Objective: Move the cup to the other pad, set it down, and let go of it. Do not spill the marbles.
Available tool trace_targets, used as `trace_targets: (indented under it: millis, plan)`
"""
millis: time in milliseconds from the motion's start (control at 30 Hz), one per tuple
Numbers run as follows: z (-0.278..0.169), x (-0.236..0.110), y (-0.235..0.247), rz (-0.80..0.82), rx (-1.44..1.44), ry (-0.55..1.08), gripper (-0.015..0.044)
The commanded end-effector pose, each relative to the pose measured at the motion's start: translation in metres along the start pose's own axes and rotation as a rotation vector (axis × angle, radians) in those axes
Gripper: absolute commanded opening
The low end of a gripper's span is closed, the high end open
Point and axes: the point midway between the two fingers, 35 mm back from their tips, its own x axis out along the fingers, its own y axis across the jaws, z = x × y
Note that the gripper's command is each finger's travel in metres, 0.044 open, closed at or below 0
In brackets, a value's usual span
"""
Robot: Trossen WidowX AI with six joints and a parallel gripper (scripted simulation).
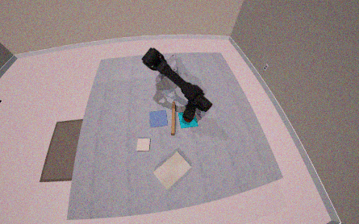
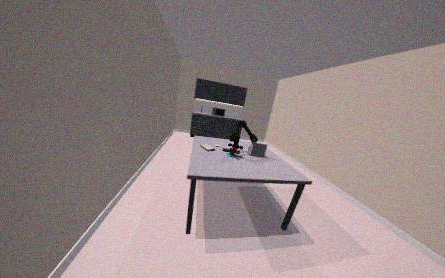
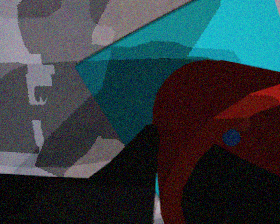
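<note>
The red cup [image 1: 188,119] [image 2: 233,152] [image 3: 191,90] is over the cyan pad [image 1: 194,124] [image 3: 251,30], low down; whether its base touches the pad cannot be told. My gripper [image 3: 162,134] is shut on the cup's wall, with one black finger inside the cup and one outside in the wrist view. One blue marble [image 3: 231,137] shows inside the cup; the rest of the inside is dark or hidden by the finger. The blue pad [image 1: 158,118] lies left of the cyan one in the top view, with nothing on it.
A wooden bar [image 1: 173,122] lies between the two pads. A small pale square [image 1: 143,144] and a larger cream block [image 1: 173,170] lie nearer the front in the top view. A grey box [image 2: 258,150] stands right of the arm in the exterior view.
</note>
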Motion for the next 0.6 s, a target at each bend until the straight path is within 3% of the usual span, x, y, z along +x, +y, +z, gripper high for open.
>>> trace_targets:
  millis: [0, 167, 567]
  plan:
    - [0.0001, -0.0005, -0.0003, 0.000, 0.001, 0.000, 0.0000]
    - [0.0001, -0.0005, -0.0003, 0.000, 0.001, 0.000, 0.0128]
    - [0.0005, -0.0069, -0.0004, 0.000, 0.000, -0.001, 0.0128]
